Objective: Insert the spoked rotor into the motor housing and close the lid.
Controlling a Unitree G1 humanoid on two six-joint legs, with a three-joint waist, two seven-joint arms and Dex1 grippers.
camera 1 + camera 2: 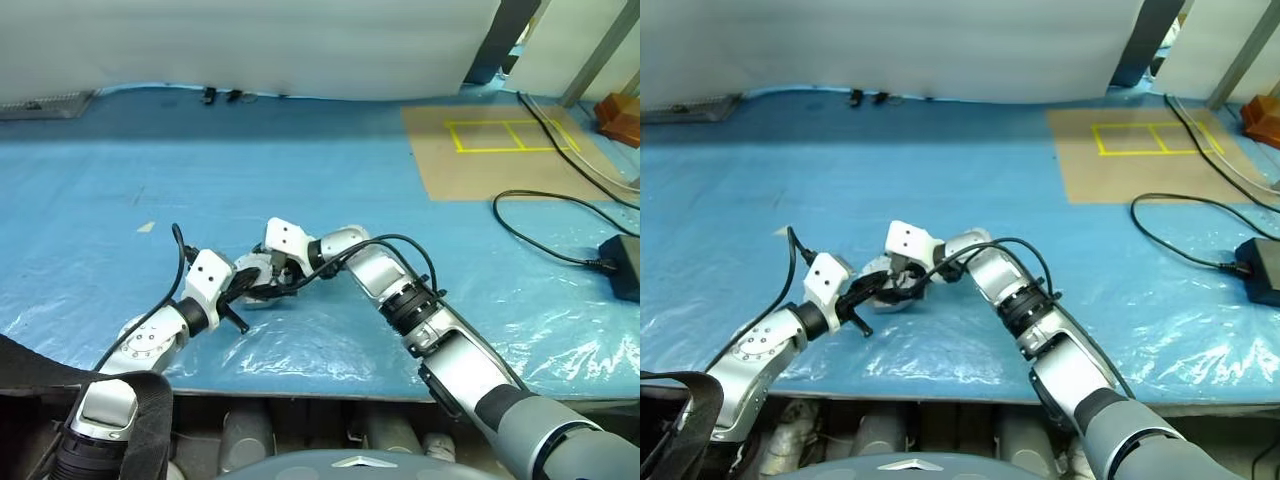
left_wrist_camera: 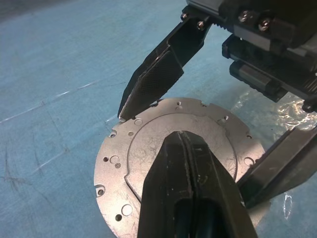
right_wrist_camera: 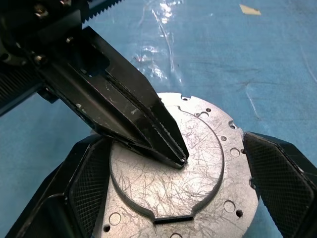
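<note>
Found the left hand (image 3: 176,156) shut, its two black fingers pressed together into one wedge. Saw that wedge's tip resting on the raised, scratched middle face of a round silver disc (image 3: 213,148). Found the right hand (image 3: 185,173) spread wide, one meshed pad (image 3: 91,173) against the disc's rim on one side and the other pad (image 3: 280,173) just beside the rim on the opposite side. Saw nothing clamped by that hand.

Saw the disc lying flat on the blue-covered table (image 1: 300,170), near the table's near edge and somewhat left of centre, between the two hands where they met. Noted small holes around its outer flange and a narrow slot at the edge of the raised face. Could not tell which of the task's parts this disc was, since only a plain metal side faced up.

Farther out, saw a brown board (image 1: 440,170) with a yellow taped rectangle at the far right of the table. Noted a black cable (image 1: 540,215) looping near it toward a dark box (image 1: 625,265) at the right edge. Saw a white sheet (image 1: 250,40) along the far side.
</note>
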